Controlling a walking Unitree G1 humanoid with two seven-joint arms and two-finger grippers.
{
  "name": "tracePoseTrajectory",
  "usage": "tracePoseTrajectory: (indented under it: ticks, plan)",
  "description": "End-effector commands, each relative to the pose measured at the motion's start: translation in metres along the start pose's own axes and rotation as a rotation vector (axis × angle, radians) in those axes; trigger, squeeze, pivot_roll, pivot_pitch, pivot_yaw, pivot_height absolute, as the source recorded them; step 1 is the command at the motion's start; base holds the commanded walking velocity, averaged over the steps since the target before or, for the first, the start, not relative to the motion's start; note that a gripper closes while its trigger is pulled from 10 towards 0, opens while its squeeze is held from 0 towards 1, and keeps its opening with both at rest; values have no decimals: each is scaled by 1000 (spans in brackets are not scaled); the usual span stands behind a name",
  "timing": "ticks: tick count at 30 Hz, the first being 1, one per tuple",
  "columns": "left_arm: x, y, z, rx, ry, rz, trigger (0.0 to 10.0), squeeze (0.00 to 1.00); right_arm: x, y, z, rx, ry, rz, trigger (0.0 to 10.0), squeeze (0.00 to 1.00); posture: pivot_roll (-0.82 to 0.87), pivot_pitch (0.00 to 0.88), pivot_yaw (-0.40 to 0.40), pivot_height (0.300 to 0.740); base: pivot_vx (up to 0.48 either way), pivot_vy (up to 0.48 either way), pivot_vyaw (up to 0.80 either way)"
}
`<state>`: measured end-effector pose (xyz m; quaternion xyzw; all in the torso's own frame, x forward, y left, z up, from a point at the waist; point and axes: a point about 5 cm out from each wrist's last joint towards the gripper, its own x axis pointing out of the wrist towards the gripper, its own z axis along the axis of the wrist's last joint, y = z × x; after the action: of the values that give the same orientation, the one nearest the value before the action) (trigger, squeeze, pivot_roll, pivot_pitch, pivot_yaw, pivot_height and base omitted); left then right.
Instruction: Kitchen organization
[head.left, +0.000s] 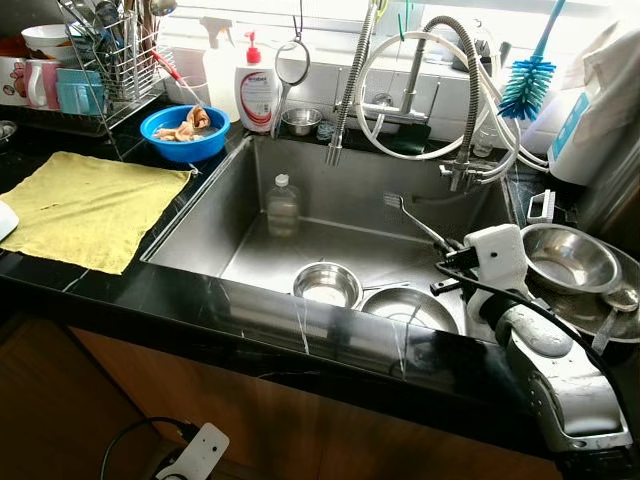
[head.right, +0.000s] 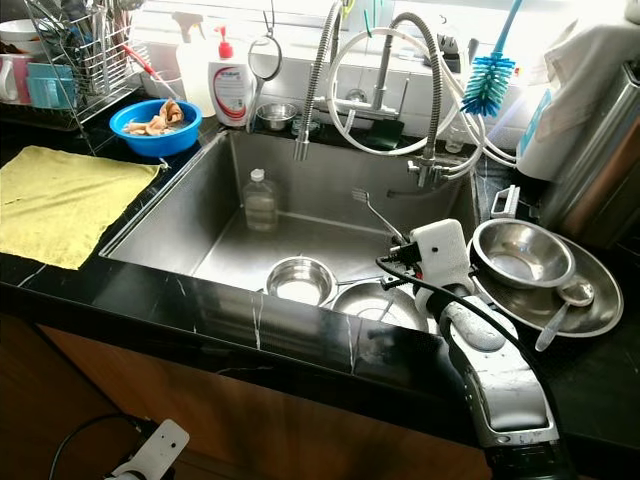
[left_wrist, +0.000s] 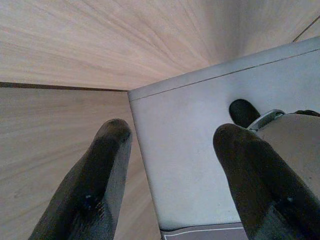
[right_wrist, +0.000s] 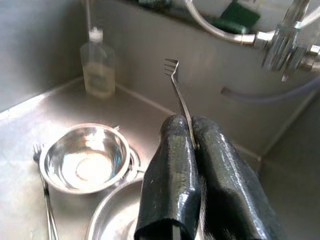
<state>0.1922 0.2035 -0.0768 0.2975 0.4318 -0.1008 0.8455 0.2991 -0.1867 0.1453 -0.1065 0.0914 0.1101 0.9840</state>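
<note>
The right gripper (right_wrist: 192, 150) is clamped on the handle of a fork (right_wrist: 176, 90), holding it above the right half of the sink (head.left: 215, 215), tines pointing toward the back wall and the faucet hoses (head.left: 400, 90). Below it, at the sink's front edge, a small steel bowl (head.left: 327, 284) sits just beside a larger steel dish (head.left: 410, 308), and a second fork (right_wrist: 46, 200) lies on the sink floor against the bowl's side. A clear bottle (head.left: 282, 205) stands upright near the back left of the basin, leaving the sink's left floor open. On the black counter's right edge, a steel bowl (head.right: 520, 252) rests in a wide steel plate (head.right: 590, 300) with a spoon (head.right: 565, 305) across its rim. Left of the sink lies a yellow cloth (head.left: 85, 205), with a blue bowl (head.left: 185, 135) at the back corner beside a dish rack (head.left: 105, 70). The left gripper (left_wrist: 172, 185) hangs low before a wooden cabinet front, fingers (left_wrist: 95, 185) spread apart, empty.
</note>
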Motion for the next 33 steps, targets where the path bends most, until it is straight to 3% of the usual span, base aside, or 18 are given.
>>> tracePoseTrajectory:
  ticks: [1,11,13,14,15,31,32,33]
  plan:
    - [-1,0,-3,10,9,-6,10000,0,3,1,0,8,13,-1,10000,0,-24,0,-35,740,0,0,0]
    - [-1,0,-3,18,11,-8,10000,0,5,4,-6,41,51,-4,10000,0,-19,0,-34,740,0,0,0]
    - [-1,0,-3,17,10,-7,10000,0,5,4,-6,39,53,-2,10000,59,-19,0,-36,740,0,0,0]
    - [-1,0,-3,16,10,-7,10000,0,5,4,-6,40,52,-2,10000,902,-19,0,-37,740,0,0,0]
    - [-1,0,-3,14,11,-7,10000,0,5,4,-7,42,52,-6,10000,1000,-19,0,-39,740,0,0,0]
    - [0,0,-3,5,10,-5,10000,0,2,0,1,23,-8,-57,10000,1000,-26,0,-38,740,0,0,0]
    - [0,0,-3,4,11,-5,10000,0,1,-4,6,-12,-47,-101,10000,0,-27,0,-37,740,0,0,0]
    - [0,0,-3,5,11,-4,10000,0,-2,-7,11,-53,-83,-137,10000,0,-28,0,-36,740,0,0,0]
